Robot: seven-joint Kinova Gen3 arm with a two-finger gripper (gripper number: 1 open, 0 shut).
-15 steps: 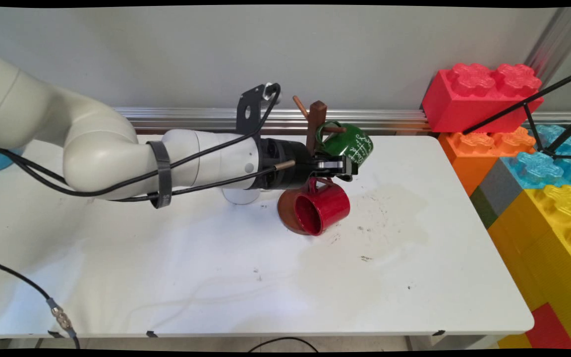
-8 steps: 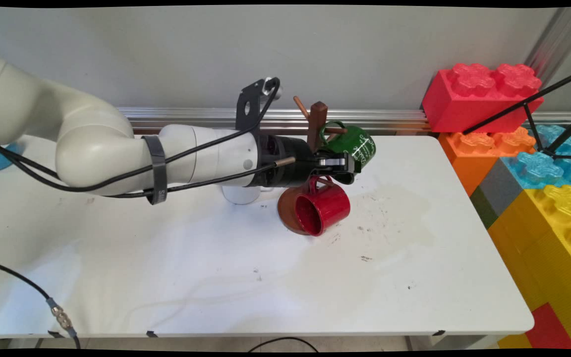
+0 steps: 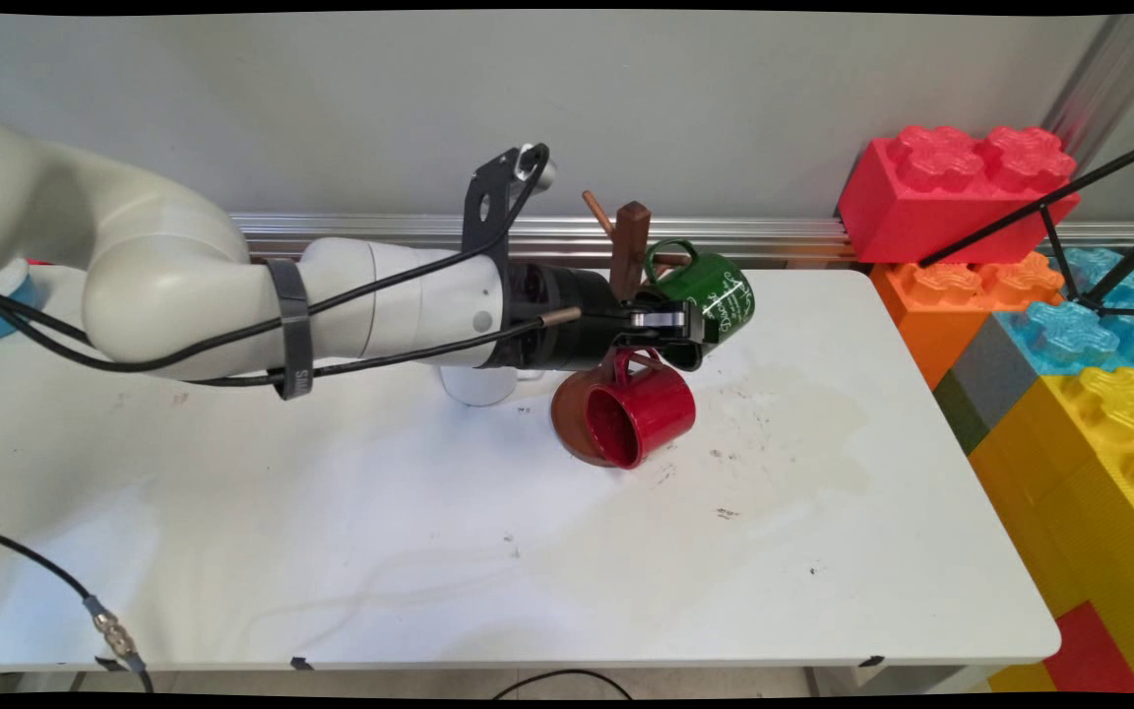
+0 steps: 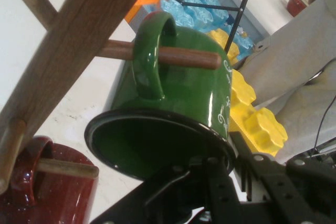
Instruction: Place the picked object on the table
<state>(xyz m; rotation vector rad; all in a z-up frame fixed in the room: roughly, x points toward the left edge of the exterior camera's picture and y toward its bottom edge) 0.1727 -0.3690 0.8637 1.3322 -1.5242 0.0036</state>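
Gripper (image 3: 693, 333) pinches green mug (image 3: 715, 292) by its rim, frame centre; mug handle looped over peg of wooden rack (image 3: 629, 246). Red mug (image 3: 644, 414) hangs below.

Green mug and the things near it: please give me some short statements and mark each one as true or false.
1. The green mug has a wooden peg through its handle. True.
2. The red mug lies flat on the table, away from the stand. False: it hangs by its handle from a lower peg of the wooden stand.
3. The gripper is at the green mug's rim. True.
4. The green mug is plain. False: it has white writing.
5. Big toy bricks stand right of the table. True.
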